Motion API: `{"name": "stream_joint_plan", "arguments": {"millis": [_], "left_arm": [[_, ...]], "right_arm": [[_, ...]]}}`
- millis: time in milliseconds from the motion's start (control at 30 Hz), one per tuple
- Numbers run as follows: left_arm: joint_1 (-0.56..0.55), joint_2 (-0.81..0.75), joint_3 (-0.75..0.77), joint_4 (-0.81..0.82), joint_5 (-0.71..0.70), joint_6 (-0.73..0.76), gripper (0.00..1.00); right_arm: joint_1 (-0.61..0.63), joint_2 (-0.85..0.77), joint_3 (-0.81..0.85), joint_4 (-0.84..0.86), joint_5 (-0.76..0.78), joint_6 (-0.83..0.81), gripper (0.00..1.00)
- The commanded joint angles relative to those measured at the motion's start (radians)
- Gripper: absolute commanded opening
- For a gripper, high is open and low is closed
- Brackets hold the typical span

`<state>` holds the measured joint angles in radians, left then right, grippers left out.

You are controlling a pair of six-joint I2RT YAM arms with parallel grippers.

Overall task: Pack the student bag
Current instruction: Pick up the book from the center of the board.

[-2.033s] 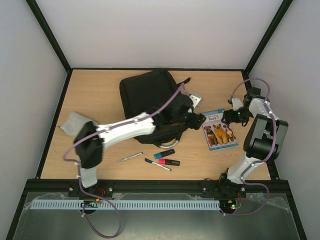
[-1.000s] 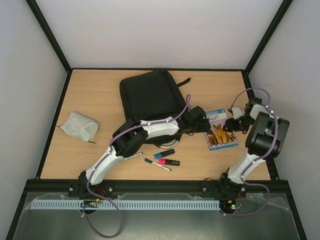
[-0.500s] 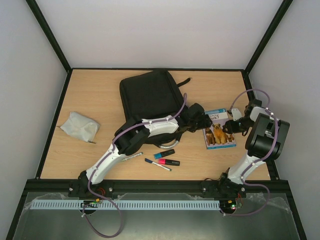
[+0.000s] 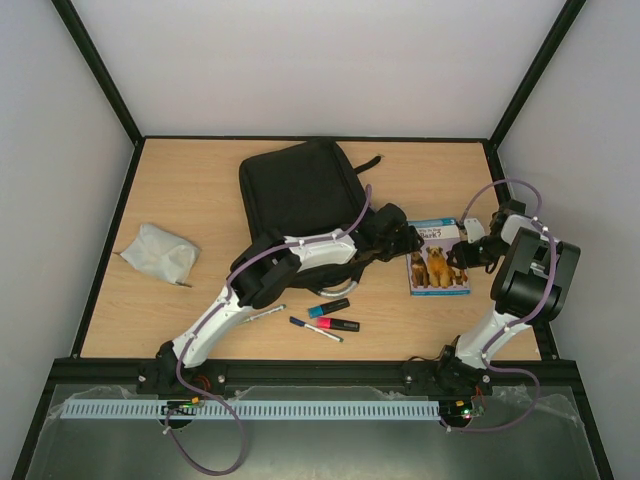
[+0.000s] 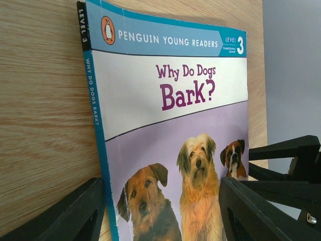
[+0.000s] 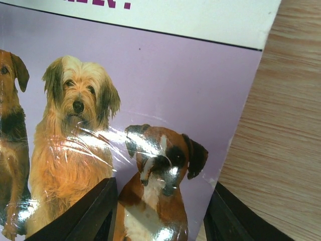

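Wooden table (image 4: 200,190), left gripper (image 5: 160,201) part-open over book (image 5: 170,100)

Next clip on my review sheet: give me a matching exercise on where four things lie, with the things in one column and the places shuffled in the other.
Things:
1. student bag
2. book
3. light-grey pouch
4. pens and markers

Places on the table:
A. left side, alone
B. centre, toward the near edge
C. centre, toward the far edge
D. right side, lying flat with the cover up

Pairs: 1-C, 2-D, 3-A, 4-B
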<state>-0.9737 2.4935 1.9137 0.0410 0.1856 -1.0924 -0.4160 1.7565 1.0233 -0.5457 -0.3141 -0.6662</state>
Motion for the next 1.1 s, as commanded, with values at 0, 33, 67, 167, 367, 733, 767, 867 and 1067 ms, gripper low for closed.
{"name": "stream_joint_plan", "arguments": {"millis": [0,33,67,167,367,733,767,867,1067], "left_arm": [[-0.051,0.015,0.039,0.152,0.127,-0.011,0.62],[-0.053,0.013,0.032,0.179,0.133,-0.006,0.61],[-0.055,0.006,0.017,0.228,0.152,0.023,0.58],[-0.076,-0.020,0.017,0.211,0.130,0.099,0.51],[-0.077,-0.005,-0.012,0.172,0.131,0.030,0.38],[-0.068,-0.049,-0.039,0.091,0.074,0.033,0.15],[-0.067,-0.069,-0.049,0.077,0.064,0.058,0.13],[-0.065,-0.165,-0.089,0.025,0.029,0.153,0.05],[-0.055,-0.418,-0.258,-0.074,-0.050,0.344,0.02]], "right_arm": [[0.017,0.043,-0.053,-0.125,-0.048,0.010,0.46],[0.019,0.045,-0.051,-0.124,-0.045,0.015,0.46],[0.018,0.047,-0.049,-0.125,-0.043,0.017,0.46],[0.018,0.039,-0.053,-0.122,-0.043,0.017,0.46],[0.019,0.031,-0.054,-0.124,-0.054,0.023,0.46],[0.018,-0.023,-0.062,-0.146,-0.076,0.012,0.46],[0.018,-0.033,-0.063,-0.153,-0.085,0.010,0.48],[0.017,-0.091,-0.053,-0.191,-0.119,0.006,0.58],[0.018,-0.299,0.009,-0.283,-0.189,0.022,0.73]]}}
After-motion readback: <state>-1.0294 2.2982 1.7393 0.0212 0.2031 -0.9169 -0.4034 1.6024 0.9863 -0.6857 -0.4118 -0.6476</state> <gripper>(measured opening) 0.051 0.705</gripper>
